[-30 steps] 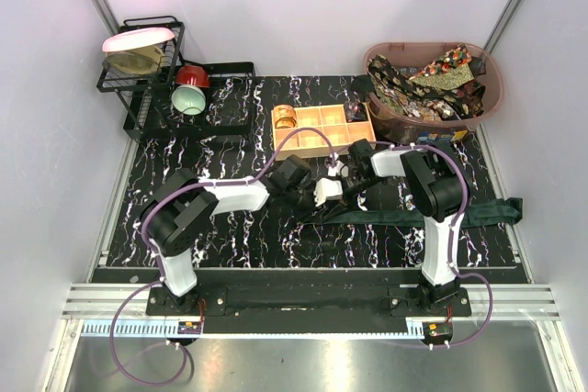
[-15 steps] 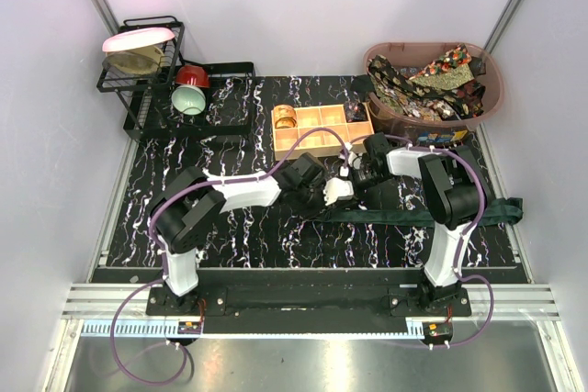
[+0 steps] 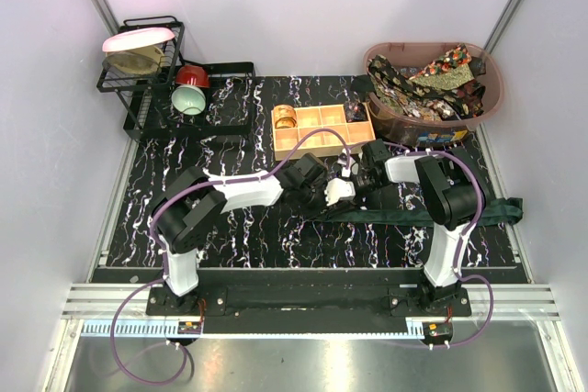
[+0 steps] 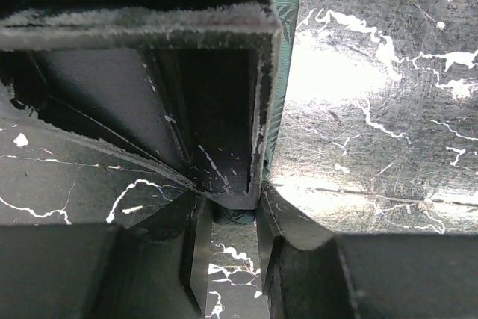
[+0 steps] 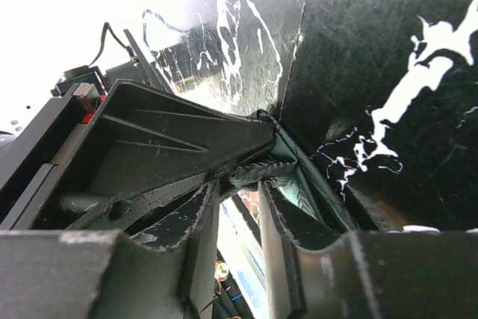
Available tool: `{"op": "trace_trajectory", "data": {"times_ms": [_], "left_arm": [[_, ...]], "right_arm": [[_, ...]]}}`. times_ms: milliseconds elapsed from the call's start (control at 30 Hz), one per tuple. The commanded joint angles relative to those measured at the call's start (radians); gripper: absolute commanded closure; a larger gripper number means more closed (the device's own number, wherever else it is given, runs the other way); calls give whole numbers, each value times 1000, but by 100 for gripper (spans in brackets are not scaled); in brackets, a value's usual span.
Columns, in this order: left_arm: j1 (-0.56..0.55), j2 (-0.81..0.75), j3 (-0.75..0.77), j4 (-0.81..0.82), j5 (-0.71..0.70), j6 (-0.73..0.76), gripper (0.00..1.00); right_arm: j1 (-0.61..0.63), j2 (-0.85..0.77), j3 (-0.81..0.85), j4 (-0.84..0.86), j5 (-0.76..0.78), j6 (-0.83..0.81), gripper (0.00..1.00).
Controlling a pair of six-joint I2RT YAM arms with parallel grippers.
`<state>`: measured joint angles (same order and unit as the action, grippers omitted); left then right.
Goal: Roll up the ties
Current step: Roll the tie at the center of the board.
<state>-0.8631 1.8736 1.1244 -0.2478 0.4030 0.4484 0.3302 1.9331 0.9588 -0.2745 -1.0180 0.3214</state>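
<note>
Gripping the green tie: left pincer and right pincer (both narrow).

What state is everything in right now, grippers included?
green tie: unrolled along the table, left end bunched at the grippers.
left gripper: fingers close together at that end; grip unclear.
right gripper: pinched on bunched green fabric.
patterned ties: heaped unrolled in the basket.
wooden box: open-topped, gold roll in its far-left compartment.
</note>
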Motion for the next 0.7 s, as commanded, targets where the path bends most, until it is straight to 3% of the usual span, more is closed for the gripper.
{"op": "trace_trajectory", "data": {"times_ms": [0, 67, 100, 200, 367, 567, 667], "left_arm": [[-10, 62, -25, -111, -55, 19, 70], [-8, 62, -21, -116, -52, 19, 69], [-8, 61, -23, -116, -49, 19, 67], [-1, 47, -31, -111, -18, 32, 63], [42, 19, -46, -38, 75, 35, 46], [96, -50, -120, 120, 169, 36, 33], [116, -73, -181, 214, 217, 41, 31]], "right_arm": [[27, 29, 9, 61, 25, 15, 79], [27, 40, 15, 35, 41, 7, 97], [26, 35, 15, 22, 53, -1, 100], [23, 18, 18, -67, 100, -67, 100], [-10, 64, 73, -224, 188, -114, 100], [-17, 75, 83, -253, 205, -114, 100], [-23, 70, 80, -270, 211, -116, 100]]}}
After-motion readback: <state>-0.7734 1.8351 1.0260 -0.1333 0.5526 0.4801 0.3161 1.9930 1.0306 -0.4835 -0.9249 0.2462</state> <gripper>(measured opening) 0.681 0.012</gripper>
